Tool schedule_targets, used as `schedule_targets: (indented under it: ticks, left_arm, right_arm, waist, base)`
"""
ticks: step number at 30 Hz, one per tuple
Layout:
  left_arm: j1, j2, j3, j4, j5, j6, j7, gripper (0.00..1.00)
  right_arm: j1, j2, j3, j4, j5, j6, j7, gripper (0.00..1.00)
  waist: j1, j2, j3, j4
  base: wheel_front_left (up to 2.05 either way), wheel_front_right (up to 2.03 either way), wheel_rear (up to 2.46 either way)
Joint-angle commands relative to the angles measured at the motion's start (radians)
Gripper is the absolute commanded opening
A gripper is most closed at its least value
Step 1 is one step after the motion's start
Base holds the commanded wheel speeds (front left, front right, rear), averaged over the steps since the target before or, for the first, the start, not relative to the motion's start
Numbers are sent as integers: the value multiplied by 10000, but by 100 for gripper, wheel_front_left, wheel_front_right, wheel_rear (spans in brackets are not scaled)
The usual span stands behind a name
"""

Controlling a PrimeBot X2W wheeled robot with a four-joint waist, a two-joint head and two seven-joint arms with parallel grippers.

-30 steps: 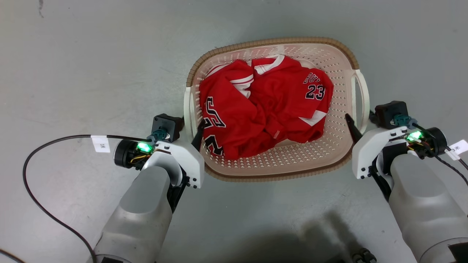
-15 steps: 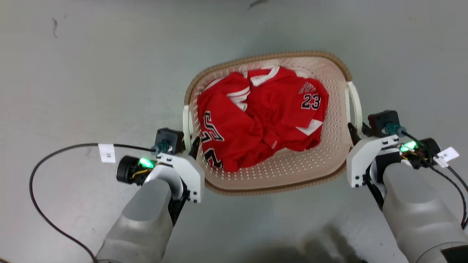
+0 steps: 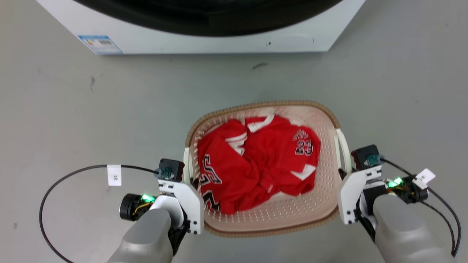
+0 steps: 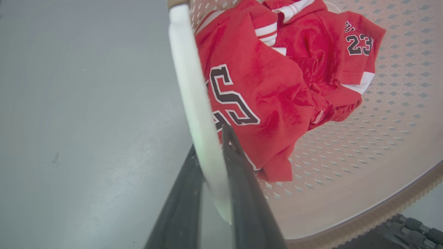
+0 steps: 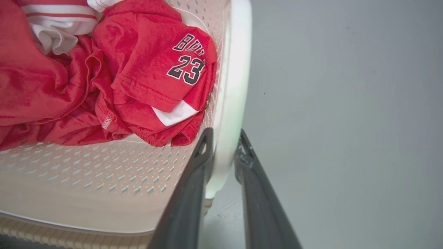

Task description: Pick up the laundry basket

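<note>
the laundry basket (image 3: 263, 105) is held between both arms, near the washing machine (image 3: 182, 44), its length running from one arm to the other. the left gripper (image 4: 209, 141) is pinched on the left handle (image 4: 187, 69) and the right gripper (image 5: 225, 135) on the right handle (image 5: 237, 69), both equally near.

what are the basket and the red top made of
The laundry basket looks like moulded cream plastic, matte: regular punched holes. Its brown rim seems plastic moulded to look woven. The red jersey looks like soft knit fabric: crumpled folds, stitched hems.
</note>
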Motion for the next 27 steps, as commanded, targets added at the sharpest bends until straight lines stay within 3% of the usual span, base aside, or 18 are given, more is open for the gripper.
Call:
schedule_targets:
  ticks: [1,14,27]
  left_arm:
    - [121,-72,-155,-34,-154,-13,118,0]
    - [938,53,-1191,-201,-1550,-23,1739,0]
    - [1700,807,-2425,-749,-3115,-23,3772,0]
  right_arm:
    - [238,144,242,-1,110,7,137,0]
    - [1115,240,2175,-32,1696,20,1630,0]
    - [1908,-143,4928,-1086,4299,27,3808,0]
  waist:
    - [1,0,-646,87]
    - [1,0,-2592,258]
    - [1,0,-4362,374]
  base:
    - [0,0,0]
    - [0,0,0]
    - [0,0,0]
